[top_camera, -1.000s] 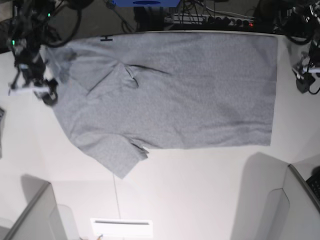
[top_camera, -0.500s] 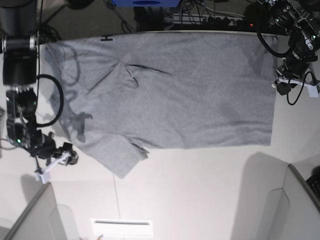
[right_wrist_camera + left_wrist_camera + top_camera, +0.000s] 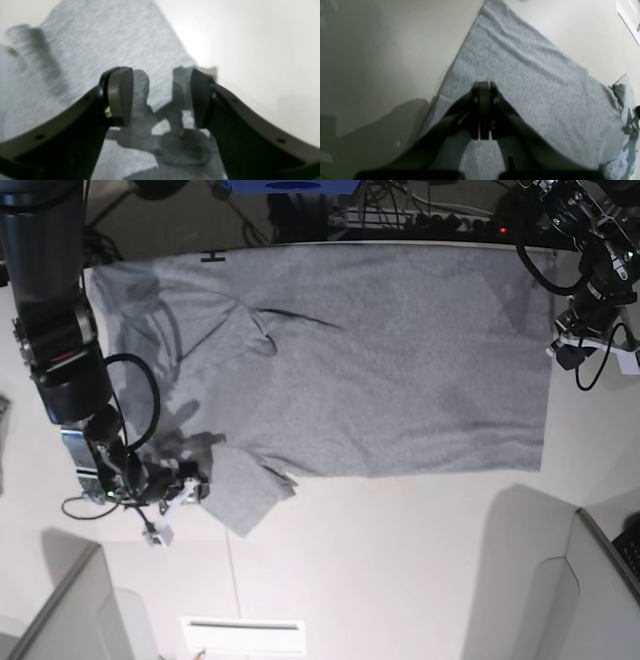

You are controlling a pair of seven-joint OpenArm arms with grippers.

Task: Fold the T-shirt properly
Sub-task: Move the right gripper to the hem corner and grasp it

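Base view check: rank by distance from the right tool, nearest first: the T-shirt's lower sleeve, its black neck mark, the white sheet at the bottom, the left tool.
1. Lower sleeve, right beside the right tool.
2. White sheet, below it near the picture's bottom edge.
3. Black neck mark, up at the shirt's top edge.
4. Left tool, far across at the right edge.

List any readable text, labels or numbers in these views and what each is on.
None readable.
T-shirt: plain grey side up, no lettering visible; a small black mark at its top edge is too small to read.
White card at the table's near edge: one dark line, too small to read.
Wrist views: no text.
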